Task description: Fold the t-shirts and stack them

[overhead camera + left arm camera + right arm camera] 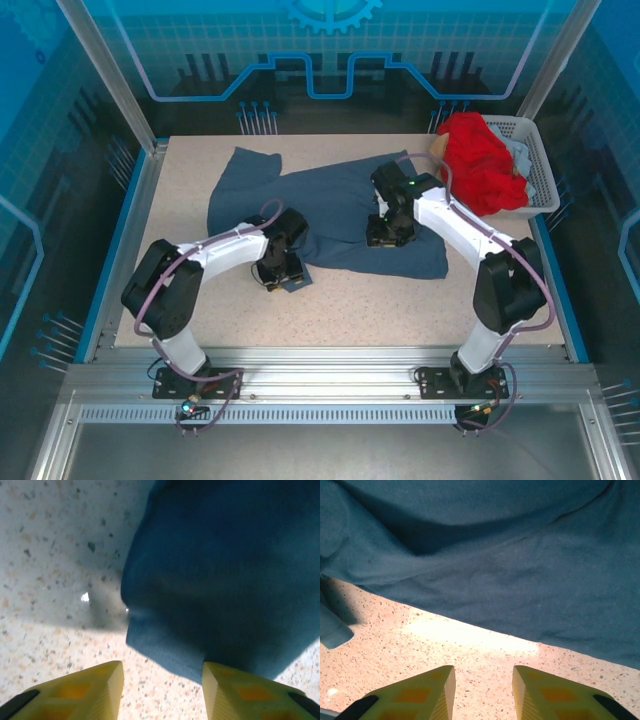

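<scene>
Judging the blue shirt [340, 215], spread across the table [380, 300], limp, light and apt to bunch, we found the left gripper [161, 672] and right gripper [483, 672] both open at its near hem, the likeliest place to pinch, while the red shirt [485, 160] lay in the far-right basket [546, 175].

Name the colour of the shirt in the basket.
The shirt is bright red; see the top external view.

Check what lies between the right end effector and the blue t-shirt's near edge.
Bare speckled table, per the right wrist view: a lit strip of it separates the open right end effector from the blue t-shirt.
</scene>
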